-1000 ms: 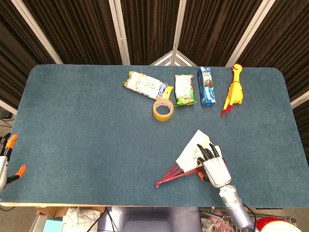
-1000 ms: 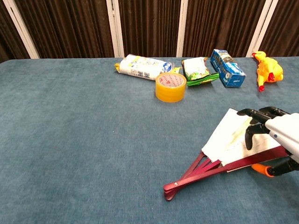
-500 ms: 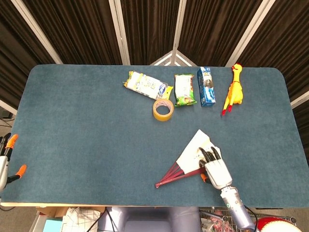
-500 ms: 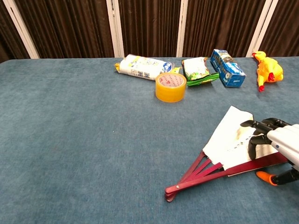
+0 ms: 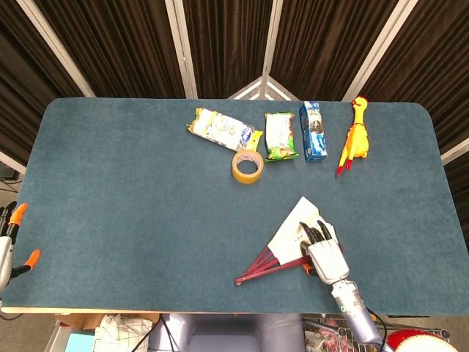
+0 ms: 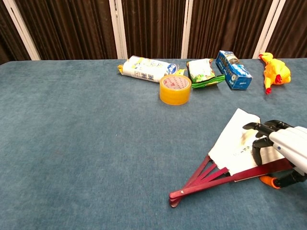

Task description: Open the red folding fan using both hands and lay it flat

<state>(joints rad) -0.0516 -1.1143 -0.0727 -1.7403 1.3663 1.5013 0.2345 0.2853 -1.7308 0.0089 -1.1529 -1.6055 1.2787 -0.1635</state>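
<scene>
The red folding fan (image 5: 288, 235) lies partly spread on the blue table near the front right, its white leaf up and its red ribs meeting at a pivot (image 6: 171, 195). My right hand (image 5: 324, 253) is on the fan's right edge. Its dark fingers (image 6: 259, 136) rest on the leaf and its orange-tipped thumb sits just below the outer red rib, so the hand grips that edge. In the chest view the fan (image 6: 230, 141) looks about a third spread under the right hand (image 6: 287, 148). My left hand (image 5: 9, 242) hangs off the table's far left edge, fingers apart and holding nothing.
Along the back stand a yellow tape roll (image 5: 247, 166), two snack packs (image 5: 222, 129) (image 5: 279, 136), a blue carton (image 5: 313, 131) and a yellow rubber chicken (image 5: 354, 136). The table's front edge (image 5: 220, 308) runs close below the fan.
The right hand has shifted slightly and sunk a little, and the fan's right edge lies flatter on the table. The left hand has not moved.
</scene>
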